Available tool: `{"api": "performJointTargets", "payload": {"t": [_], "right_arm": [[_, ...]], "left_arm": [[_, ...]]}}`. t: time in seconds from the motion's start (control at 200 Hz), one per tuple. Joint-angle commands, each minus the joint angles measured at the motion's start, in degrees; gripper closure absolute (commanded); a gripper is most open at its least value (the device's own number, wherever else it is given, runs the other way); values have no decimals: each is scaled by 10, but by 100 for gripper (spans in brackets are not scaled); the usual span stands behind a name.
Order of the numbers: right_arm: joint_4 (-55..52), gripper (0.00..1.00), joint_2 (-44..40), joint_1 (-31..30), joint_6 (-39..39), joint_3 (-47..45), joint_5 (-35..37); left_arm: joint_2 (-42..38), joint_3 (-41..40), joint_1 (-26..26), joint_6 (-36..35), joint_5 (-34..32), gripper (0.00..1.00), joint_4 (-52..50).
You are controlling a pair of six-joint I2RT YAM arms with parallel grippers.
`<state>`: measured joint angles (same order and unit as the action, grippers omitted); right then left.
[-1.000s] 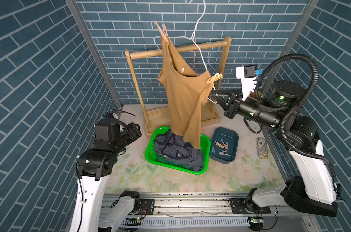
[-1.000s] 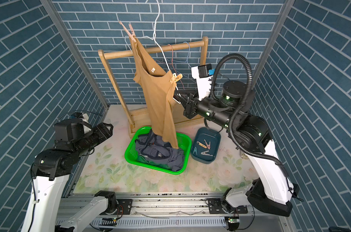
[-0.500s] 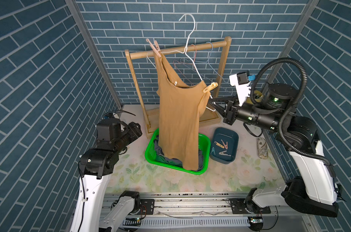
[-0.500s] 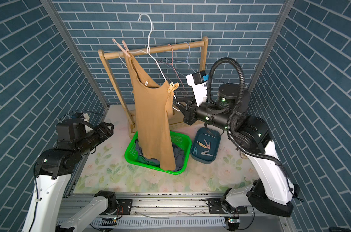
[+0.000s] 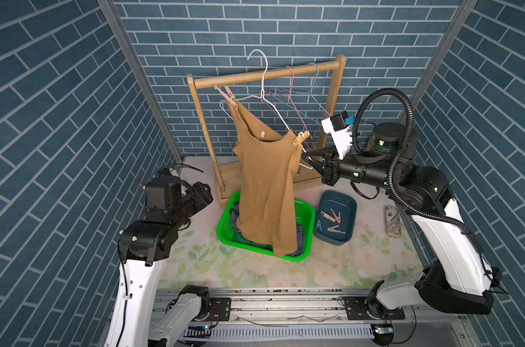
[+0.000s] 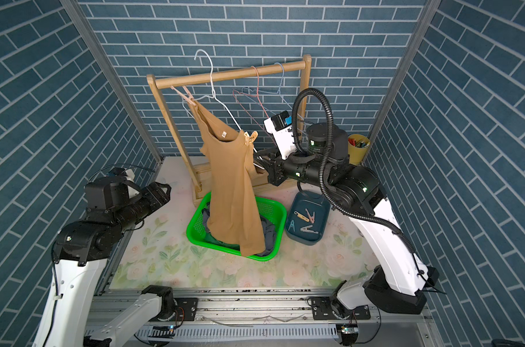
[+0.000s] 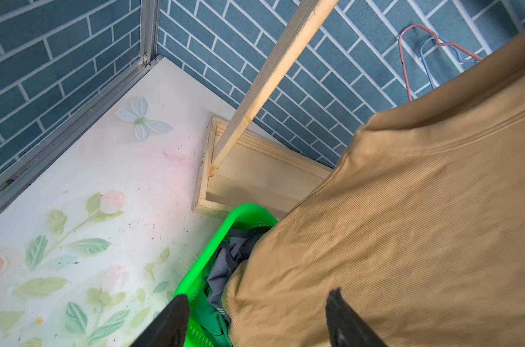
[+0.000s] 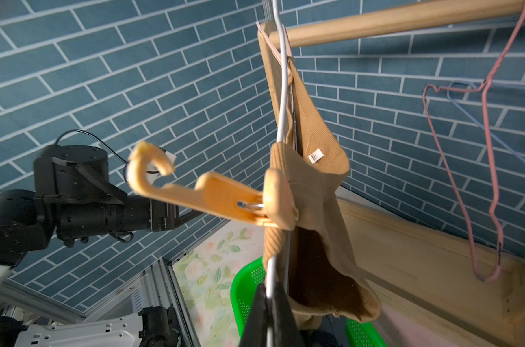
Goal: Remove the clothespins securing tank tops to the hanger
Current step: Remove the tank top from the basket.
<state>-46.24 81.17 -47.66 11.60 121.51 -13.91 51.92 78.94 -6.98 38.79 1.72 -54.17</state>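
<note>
Tan clothespin [image 8: 225, 199], pinning tank top [image 5: 267, 186] above green basket [image 5: 303, 210] mid-worktop: right end effector [image 5: 309, 158] clamped on white hanger [image 8: 282, 105] steadies it; left end effector [image 5: 205, 195], wide, should pinch its tails squarely.

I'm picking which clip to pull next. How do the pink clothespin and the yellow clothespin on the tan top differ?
Colour: the pink clothespin is pale pink, while the yellow clothespin is tan-yellow.
Height: the pink clothespin sits high, by the wooden rail. The yellow clothespin sits lower, close to the right end effector.
Shared: each pins a strap of the tan top to the white hanger.
</note>
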Motion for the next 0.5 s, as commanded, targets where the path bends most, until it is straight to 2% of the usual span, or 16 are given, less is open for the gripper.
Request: {"api": "performJointTargets", "payload": {"t": [0.0, 0.225, 0.495], "right_arm": [[38, 100, -18, 0, -28, -15, -28], [137, 100, -89, 0, -10, -212, -96], [225, 100, -157, 0, 23, -401, -103]], "left_arm": [[-6, 7, 4, -3, 0, 26, -3], [2, 23, 4, -17, -7, 26, -7], [96, 174, 4, -76, -28, 12, -79]]}}
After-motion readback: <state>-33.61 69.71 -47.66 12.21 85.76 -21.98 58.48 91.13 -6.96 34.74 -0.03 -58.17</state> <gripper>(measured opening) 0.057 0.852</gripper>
